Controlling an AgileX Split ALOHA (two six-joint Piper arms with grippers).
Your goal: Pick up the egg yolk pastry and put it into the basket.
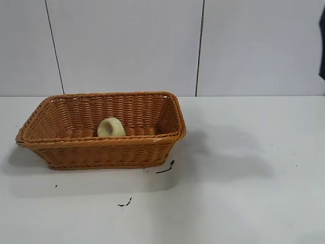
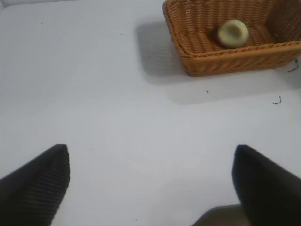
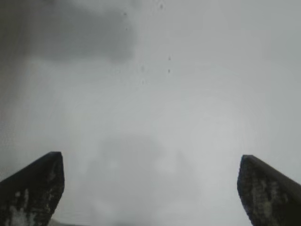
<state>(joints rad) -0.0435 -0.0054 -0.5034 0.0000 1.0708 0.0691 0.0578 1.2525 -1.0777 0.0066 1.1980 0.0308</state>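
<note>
A white bench (image 1: 244,203) runs back to a pale panelled wall (image 1: 127,46) crossed by two thin dark seams. On the left half of the bench, as the exterior view shows it, stands the basket (image 1: 101,152), its braided rim flaring outward and its long side facing the camera. The egg yolk pastry (image 1: 111,127) lies inside the basket, on the woven floor close behind the near wall and roughly midway along it, with its dented face turned up in the left wrist view. A few small dark scraps (image 1: 165,168) lie on the bench just in front of the basket's near right corner. The left tool (image 2: 150,181) hangs over bare bench well apart from the basket, its two dark fingers (image 2: 40,183) spread wide with nothing between them. The right tool (image 3: 150,186) is likewise over bare bench, fingers (image 3: 268,188) wide apart and holding nothing; only a dark sliver shows at the exterior view's right edge.
</note>
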